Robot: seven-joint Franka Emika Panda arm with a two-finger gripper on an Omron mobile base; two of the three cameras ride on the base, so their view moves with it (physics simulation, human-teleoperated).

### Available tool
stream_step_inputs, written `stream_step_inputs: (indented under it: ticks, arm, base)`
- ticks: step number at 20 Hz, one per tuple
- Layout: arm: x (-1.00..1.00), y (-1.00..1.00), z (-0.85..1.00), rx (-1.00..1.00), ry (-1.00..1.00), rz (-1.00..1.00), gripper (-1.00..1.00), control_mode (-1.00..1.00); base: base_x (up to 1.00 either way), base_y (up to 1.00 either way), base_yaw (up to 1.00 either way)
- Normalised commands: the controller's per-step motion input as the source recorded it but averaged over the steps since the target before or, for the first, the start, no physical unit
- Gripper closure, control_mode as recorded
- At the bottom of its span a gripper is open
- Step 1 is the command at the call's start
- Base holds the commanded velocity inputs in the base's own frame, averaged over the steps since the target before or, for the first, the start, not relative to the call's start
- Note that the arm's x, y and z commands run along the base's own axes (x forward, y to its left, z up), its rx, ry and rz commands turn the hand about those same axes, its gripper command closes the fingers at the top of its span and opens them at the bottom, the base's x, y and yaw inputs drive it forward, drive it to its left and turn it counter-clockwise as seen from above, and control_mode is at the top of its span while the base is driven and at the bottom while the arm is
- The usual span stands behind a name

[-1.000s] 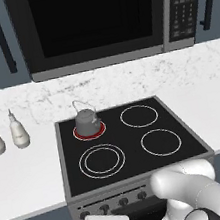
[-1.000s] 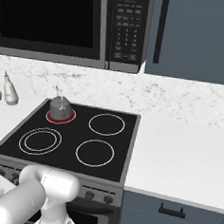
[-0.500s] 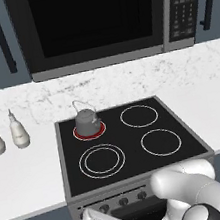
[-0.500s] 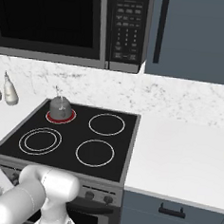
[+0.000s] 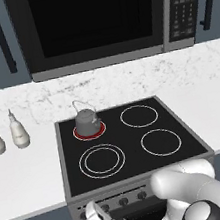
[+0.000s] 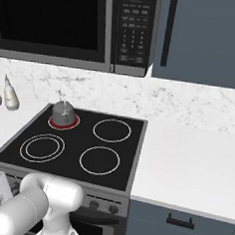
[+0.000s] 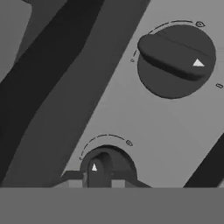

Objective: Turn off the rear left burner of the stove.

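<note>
Your gripper (image 5: 94, 217) has risen slightly against the stove's (image 5: 138, 173) front panel over the last second. In the hand view the near knob (image 7: 105, 168) sits at 6 o'clock, apparently between the fingertips; whether they clench it cannot be told. A second knob (image 7: 176, 59) lies at 1 o'clock. Farther back, the rear left burner (image 5: 89, 131) glows red under the kettle (image 5: 86, 118), at 10 o'clock on the glass. Judge the task as unfinished: the knob needs turning.

No legible text; microwave keypad (image 6: 131, 28) labels blurred.
</note>
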Motion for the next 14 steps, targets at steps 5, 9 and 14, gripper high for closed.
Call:
stream_step_inputs:
  ticks: [5, 9, 14]
  arm:
    - [0.16, 0.0, 0.16, 0.45, 0.0, -0.19, 1.0, -1.0]
    - [0.11, 0.0, 0.13, 0.49, 0.0, -0.2, 1.0, -1.0]
    - [0.11, 0.0, 0.11, 0.52, 0.0, -0.21, 1.0, -1.0]
  base:
    - [0.0, 0.0, 0.0]
    - [0.0, 0.0, 0.0]
    - [0.0, 0.0, 0.0]
